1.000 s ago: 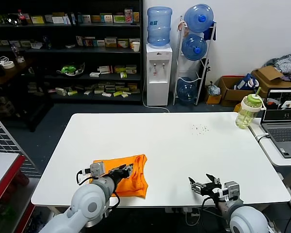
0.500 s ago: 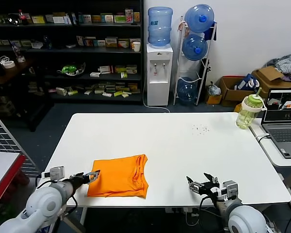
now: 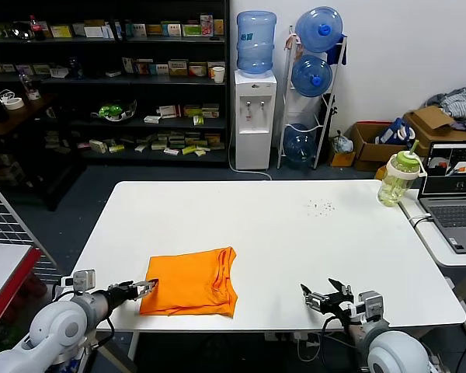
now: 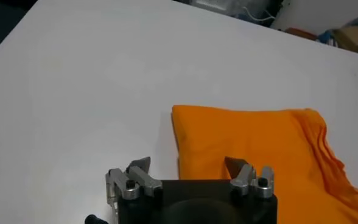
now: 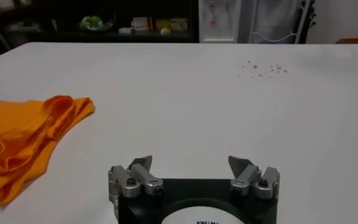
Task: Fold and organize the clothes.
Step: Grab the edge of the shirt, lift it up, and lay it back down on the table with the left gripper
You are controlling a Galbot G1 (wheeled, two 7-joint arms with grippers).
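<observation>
No lettering was legible on the orange T-shirt (image 3: pixel 192 282); it lay folded into a rough rectangle on the white table (image 3: pixel 279 233) near the front edge, left of centre, showing plain orange with bunched folds along its right side. Packaging on the dark shelves (image 3: pixel 101 78) behind carried print too small to read, and the laptop (image 3: pixel 454 198) screen at the right showed only tiny panes. The left gripper (image 3: pixel 146 289) hovered low at the shirt's left edge, fingers spread wide and holding nothing; in the left wrist view one fingertip (image 4: pixel 238 165) sat over the orange cloth and the other over bare table. Compared with a second ago, when this gripper lay across the shirt's middle, it had pulled back to the left and off the fabric, and since half a second ago it had barely shifted. The shirt kept the same outline. The right gripper (image 3: pixel 331 298) stayed parked near the front right of the table, fingers apart and empty, well away from the shirt.
</observation>
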